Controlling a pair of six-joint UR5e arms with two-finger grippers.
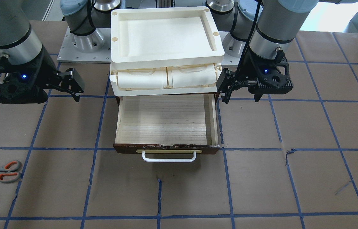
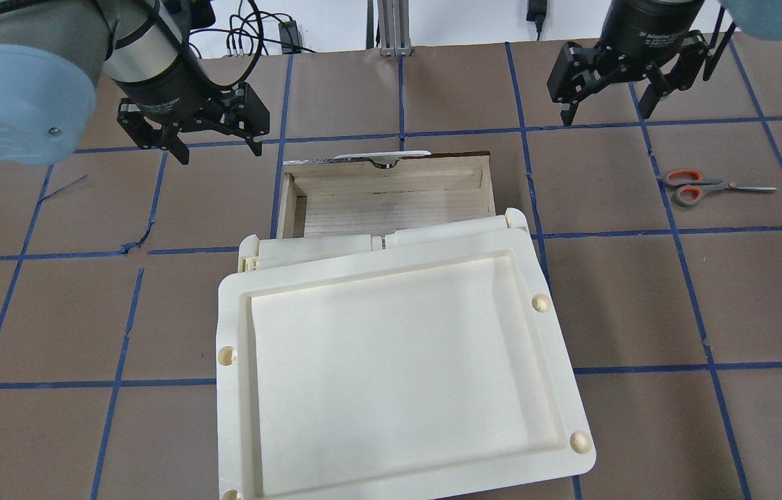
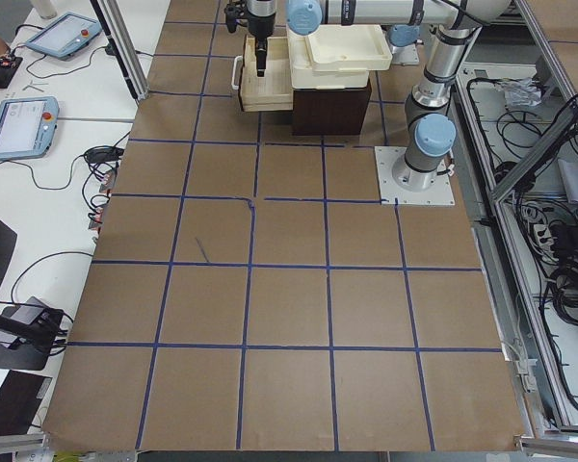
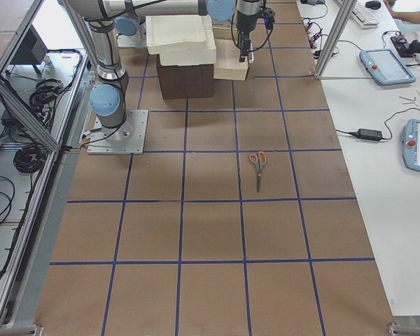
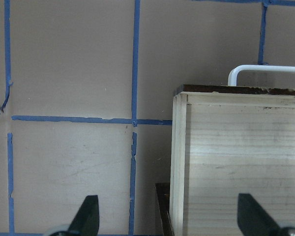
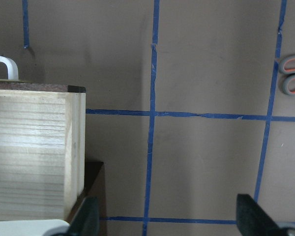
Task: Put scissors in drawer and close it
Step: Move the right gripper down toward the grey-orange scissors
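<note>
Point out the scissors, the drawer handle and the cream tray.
scissors point(image 2: 719, 186): overhead view, near the pivot.
drawer handle point(image 1: 169, 160): front-facing view, middle of the white bar.
cream tray point(image 2: 398, 368): overhead view, its bare floor.

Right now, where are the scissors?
In the overhead view the scissors lie flat on the table on the robot's right, apart from the open drawer, nearest the right gripper.

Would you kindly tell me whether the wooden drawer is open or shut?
Open: the drawer is pulled out from under the cream tray, its bare pale floor showing; the scissors lie outside.
</note>
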